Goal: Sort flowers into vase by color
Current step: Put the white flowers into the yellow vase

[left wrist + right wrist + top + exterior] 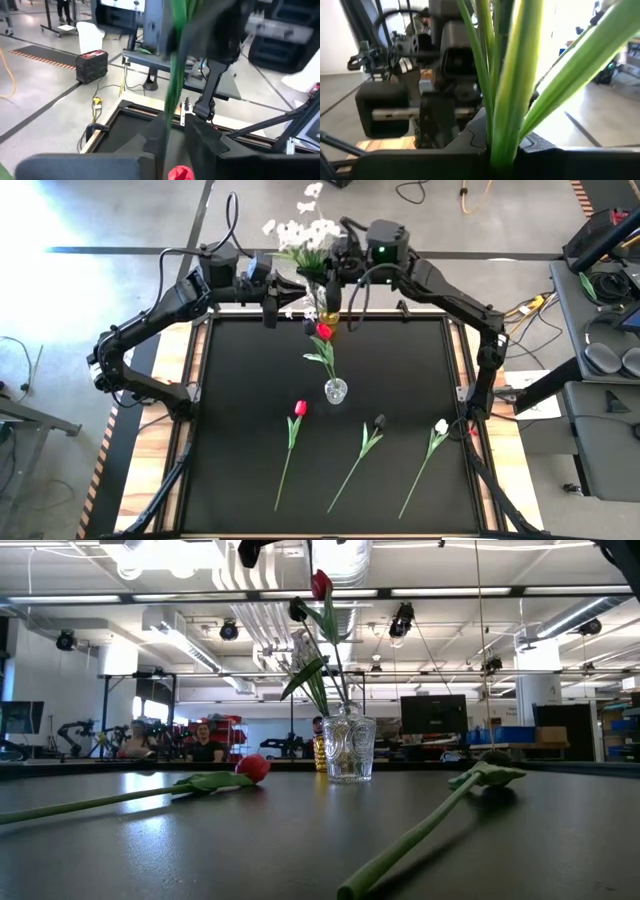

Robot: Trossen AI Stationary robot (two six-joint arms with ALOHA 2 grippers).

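A spray of small white blossoms (298,230) stands above the table's far edge on green stems, between both grippers. My left gripper (291,301) comes at it from the left and my right gripper (330,302) from the right; the right one is shut on the stems, the left one is opening. Just below them stands an amber vase (320,752). A clear glass vase (336,390) at mid-table holds a red tulip (323,331) and a dark tulip (309,326) by their stems. A red tulip (299,408), a dark tulip (379,421) and a white tulip (441,426) lie flat on the table. My left gripper is letting go of a green stem (172,95) of the spray between its two fingers (202,140), reaching in level from the table's left and lying across the stem. The stem runs upright between the fingers. My right gripper pinches the bundle of green stems and leaves (512,115) between its fingers, coming from the table's right, across the stems. The stems rise upright out of the hold, and the blossoms stand above it.
The black table top (250,380) is bare on its left side and along the far half beside the glass vase. Its wooden frame (168,430) runs around it. In the room beyond, people (205,745) sit at benches.
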